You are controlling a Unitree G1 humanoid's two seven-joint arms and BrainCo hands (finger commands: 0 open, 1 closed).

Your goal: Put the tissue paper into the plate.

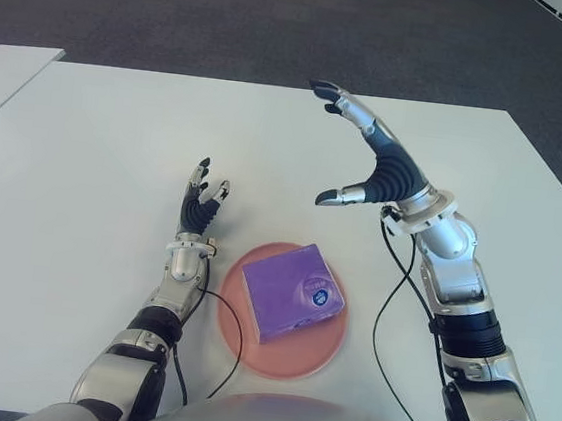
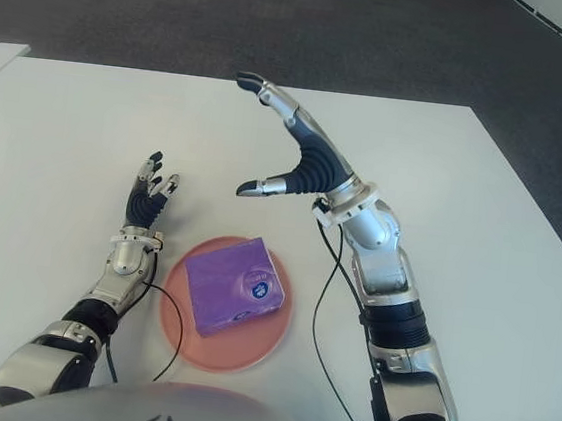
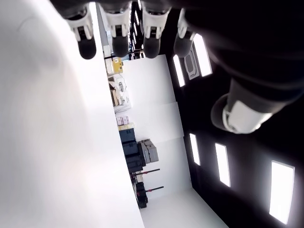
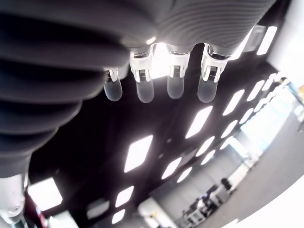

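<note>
A purple tissue pack (image 1: 291, 292) lies flat on the pink round plate (image 1: 238, 331) near the table's front edge. My right hand (image 1: 360, 148) is raised above the table behind and to the right of the plate, fingers spread wide, holding nothing. Its wrist view shows straight fingers (image 4: 175, 87) against ceiling lights. My left hand (image 1: 203, 200) shows just left of the plate, fingers extended and pointing away from me, with nothing in it. The left wrist view shows its fingertips (image 3: 120, 42) stretched out over the white table.
The white table (image 1: 96, 151) spans the view, with dark carpet beyond its far edge. A second white table (image 1: 4, 71) stands at the far left. Black cables run from both wrists; the left one (image 1: 233, 336) curves over the plate's left rim.
</note>
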